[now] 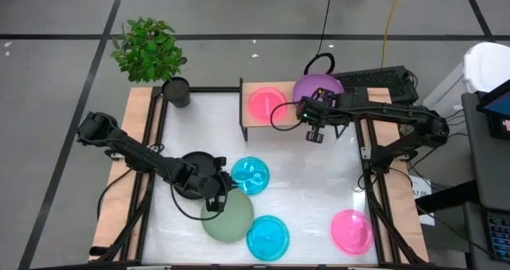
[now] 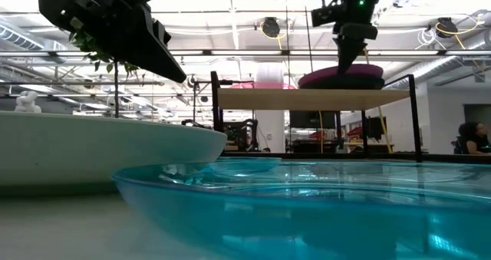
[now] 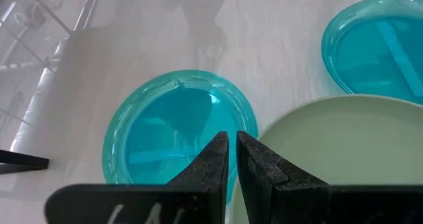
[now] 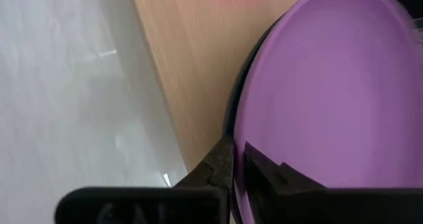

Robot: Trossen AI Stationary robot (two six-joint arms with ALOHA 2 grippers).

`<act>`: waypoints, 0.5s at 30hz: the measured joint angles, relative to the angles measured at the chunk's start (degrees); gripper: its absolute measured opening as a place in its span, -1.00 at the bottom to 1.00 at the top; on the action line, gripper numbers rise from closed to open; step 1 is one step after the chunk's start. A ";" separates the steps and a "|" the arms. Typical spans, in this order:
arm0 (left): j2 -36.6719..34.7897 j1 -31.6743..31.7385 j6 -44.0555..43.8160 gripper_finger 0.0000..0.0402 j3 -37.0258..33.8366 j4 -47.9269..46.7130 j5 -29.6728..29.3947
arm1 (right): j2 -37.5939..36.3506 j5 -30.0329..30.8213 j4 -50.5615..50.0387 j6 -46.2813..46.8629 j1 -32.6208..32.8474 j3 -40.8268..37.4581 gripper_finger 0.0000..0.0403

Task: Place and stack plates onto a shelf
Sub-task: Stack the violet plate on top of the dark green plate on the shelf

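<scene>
High view, tabletop [image 1: 319,182]: white top carrying the shelf at the far edge and loose plates on the near half.
Shelf [image 1: 259,119]: light wood riser, far centre; pink plate [image 1: 265,103] on its left half, purple plate [image 1: 317,89] on its right half, apparently sitting on a dark plate whose rim shows under it in the right wrist view.
Loose plates: sage green plate [image 1: 229,216] near left-centre; cyan plate [image 1: 250,175] just beyond it, cyan plate [image 1: 268,237] just to its right at the near edge; second pink plate [image 1: 351,230] well apart at near right; black plate [image 1: 194,178] under the left arm.
Right hand [image 1: 315,131]: at the near edge of the purple plate, over the shelf's front; fingers [image 4: 221,159] pinched almost closed on the plate rim, so it reads as gripping the purple plate.
Left hand [image 1: 215,209]: over the far-left rim of the sage green plate; fingers [image 3: 218,159] nearly together, nothing seen between them, looks clenched and empty.
Key relation: sage green plate lies directly under and just ahead of the left hand; shelf lies away toward the far side. Left arm is nearer all loose plates but the near-right pink one, which suits the right arm.
Step judged: right arm setting the purple plate on the stack; left arm about to pick the green.
</scene>
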 joint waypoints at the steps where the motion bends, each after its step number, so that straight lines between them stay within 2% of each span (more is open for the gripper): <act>1: 0.00 0.00 -0.01 -0.81 0.00 0.00 0.00 | 0.00 0.02 0.21 0.06 0.00 0.02 -0.91; 15: 0.00 0.00 -0.20 -0.81 0.00 0.00 0.00 | -2.87 1.55 0.29 4.18 2.39 0.00 -0.56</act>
